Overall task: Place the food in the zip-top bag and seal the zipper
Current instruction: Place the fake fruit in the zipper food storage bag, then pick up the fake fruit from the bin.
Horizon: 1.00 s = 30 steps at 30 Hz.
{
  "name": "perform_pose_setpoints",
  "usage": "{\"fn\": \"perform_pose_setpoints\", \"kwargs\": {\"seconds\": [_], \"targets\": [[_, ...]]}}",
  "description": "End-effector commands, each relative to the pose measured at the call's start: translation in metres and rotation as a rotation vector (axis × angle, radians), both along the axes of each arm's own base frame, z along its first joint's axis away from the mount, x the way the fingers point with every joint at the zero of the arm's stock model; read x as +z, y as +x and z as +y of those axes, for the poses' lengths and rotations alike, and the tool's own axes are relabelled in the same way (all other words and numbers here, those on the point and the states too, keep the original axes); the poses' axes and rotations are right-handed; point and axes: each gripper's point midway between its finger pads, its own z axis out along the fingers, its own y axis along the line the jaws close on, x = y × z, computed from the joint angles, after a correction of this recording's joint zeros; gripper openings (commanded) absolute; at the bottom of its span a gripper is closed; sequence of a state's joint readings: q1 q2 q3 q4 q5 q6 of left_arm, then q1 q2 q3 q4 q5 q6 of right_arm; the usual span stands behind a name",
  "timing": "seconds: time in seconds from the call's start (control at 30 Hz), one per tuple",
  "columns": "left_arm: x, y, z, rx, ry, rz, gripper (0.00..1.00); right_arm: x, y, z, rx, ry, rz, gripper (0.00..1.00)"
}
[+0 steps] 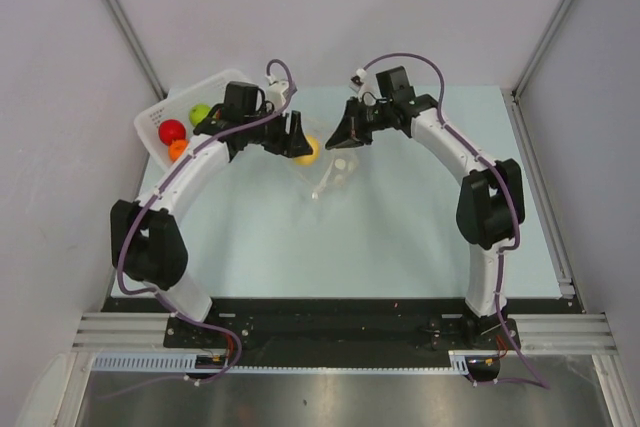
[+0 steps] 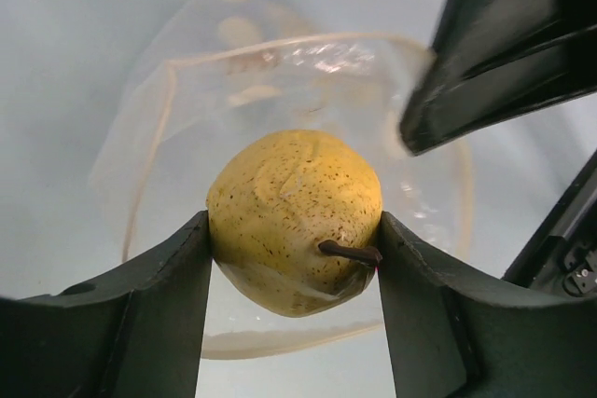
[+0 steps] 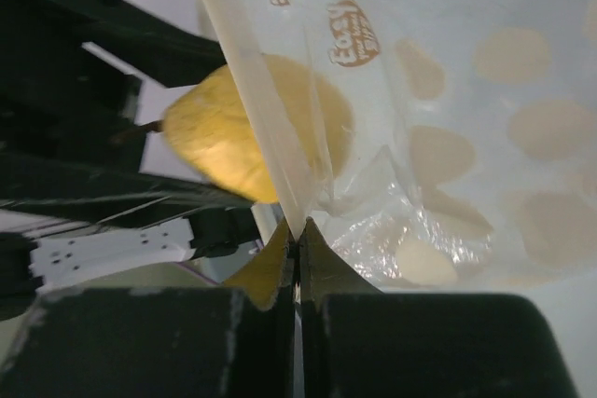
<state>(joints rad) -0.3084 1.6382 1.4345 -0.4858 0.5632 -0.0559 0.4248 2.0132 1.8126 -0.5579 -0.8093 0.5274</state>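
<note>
The left end effector (image 2: 294,230) grasps the yellow fruit (image 2: 294,216), a speckled pear shape with a dark stem. Its two fingers (image 2: 168,277) press against opposite sides of the fruit. The fruit hangs right at the open mouth of the zip-top bag (image 2: 187,109), whose pale rim curves around behind it. Whether the fruit has passed that rim cannot be told.

The right end effector (image 3: 298,240) is clenched on an edge of the bag, pinching the clear, dotted film between its closed fingers and holding that side up. From its wrist camera, part of the fruit shows through the film.

From above, the bag sags down from this grip onto the pale blue bench (image 1: 400,227), between the two arms. The white basket (image 1: 160,112) sits well apart from the bag, on the left arm's side. It holds the red fruit (image 1: 172,131), orange fruit (image 1: 178,149) and green fruit (image 1: 200,113).
</note>
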Motion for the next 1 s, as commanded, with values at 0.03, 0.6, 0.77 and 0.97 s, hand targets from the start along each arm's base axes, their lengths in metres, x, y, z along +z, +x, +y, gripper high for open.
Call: {"fn": "perform_pose_setpoints", "kwargs": {"seconds": [0.03,0.6,0.77,0.97], "targets": [[0.001,-0.017,0.013,0.037,0.112,-0.024,0.41,0.063,-0.033,0.003,0.124,0.219,0.06,0.0],[0.127,0.01,0.032,0.061,-0.129,-0.284,1.0,0.001,-0.008,-0.013,0.025,0.083,0.065,0.0],[0.113,0.094,0.127,0.421,-0.011,-0.371,1.0,0.004,0.001,-0.015,0.018,0.044,-0.009,0.0],[0.063,0.173,0.188,0.591,0.218,-0.399,1.0,-0.003,0.009,-0.02,-0.015,-0.004,-0.033,0.0]]}}
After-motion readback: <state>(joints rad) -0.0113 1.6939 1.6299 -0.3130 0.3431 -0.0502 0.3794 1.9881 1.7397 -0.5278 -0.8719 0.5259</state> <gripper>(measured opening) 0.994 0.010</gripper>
